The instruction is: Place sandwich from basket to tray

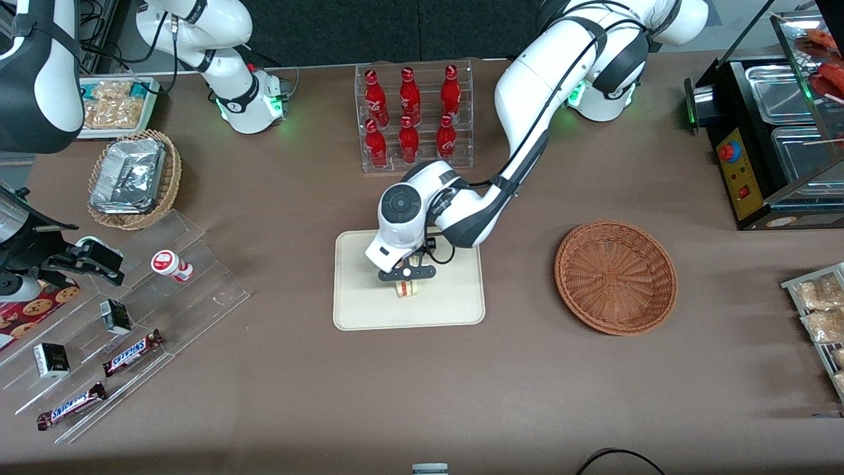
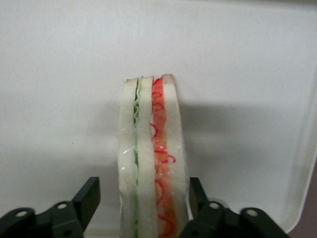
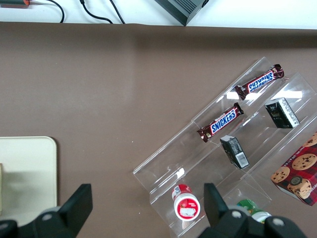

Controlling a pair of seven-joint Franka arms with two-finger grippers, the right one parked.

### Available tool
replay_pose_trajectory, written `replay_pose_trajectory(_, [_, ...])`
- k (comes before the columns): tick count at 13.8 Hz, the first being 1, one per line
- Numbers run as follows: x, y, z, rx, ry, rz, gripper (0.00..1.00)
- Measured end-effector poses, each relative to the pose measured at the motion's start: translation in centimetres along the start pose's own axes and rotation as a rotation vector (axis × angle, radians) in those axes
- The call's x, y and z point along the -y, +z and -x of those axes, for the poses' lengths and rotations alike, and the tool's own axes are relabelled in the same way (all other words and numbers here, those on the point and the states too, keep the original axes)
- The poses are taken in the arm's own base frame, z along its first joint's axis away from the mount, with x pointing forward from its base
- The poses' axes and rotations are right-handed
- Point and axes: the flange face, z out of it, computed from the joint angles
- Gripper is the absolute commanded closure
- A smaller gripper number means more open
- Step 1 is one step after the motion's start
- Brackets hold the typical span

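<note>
The gripper (image 1: pixel 407 280) is seen low over the tray (image 1: pixel 356 310), about at the tray's middle, with the working arm reaching down to it from the right of the rack of red bottles (image 1: pixel 412 112). The sandwich (image 1: pixel 407 288) is found on the tray, standing on edge directly under the gripper. In the left wrist view the sandwich (image 2: pixel 151 158) is shown upright between the two fingers (image 2: pixel 88 198), its green filling layer on one side and its red and orange layer on the other, with the cream surface of the tray (image 2: pixel 59 74) all around it. The fingers are spread wider than the sandwich: a clear gap is seen between one finger and the bread, while the other finger is just beside the bread, and contact there cannot be made out. Nothing is gripped. The basket (image 1: pixel 616 275) lies on the brown table (image 1: pixel 264 396), well apart from the tray and toward the working arm's end; nothing is seen inside it. Toward the parked arm's end a clear stepped rack (image 1: pixel 132 316) with Snickers bars (image 1: pixel 132 351) is seen, and farther from the front camera than that rack, a tan wicker basket (image 1: pixel 165 204) with foil packs.
</note>
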Motion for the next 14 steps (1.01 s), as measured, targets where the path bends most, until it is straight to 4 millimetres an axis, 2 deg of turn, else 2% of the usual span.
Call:
replay_pose_trajectory(2, [0.2, -2.4, -0.9, -0.014, -0.020, 0.013, 0.00])
replay_pose_trajectory(4, [1.4, -6.9, -2.7, -0.018, -0.069, 0.046, 0.00])
replay_pose_trajectory(8, [7.8, -15.9, -6.7, -0.007, -0.111, 0.079, 0.00])
replay_pose_trajectory(10, [11.0, -18.1, -6.9, -0.009, -0.118, 0.068, 0.00])
replay_pose_trajectory(14, [18.9, -19.1, -7.8, 0.007, -0.090, 0.016, 0.00])
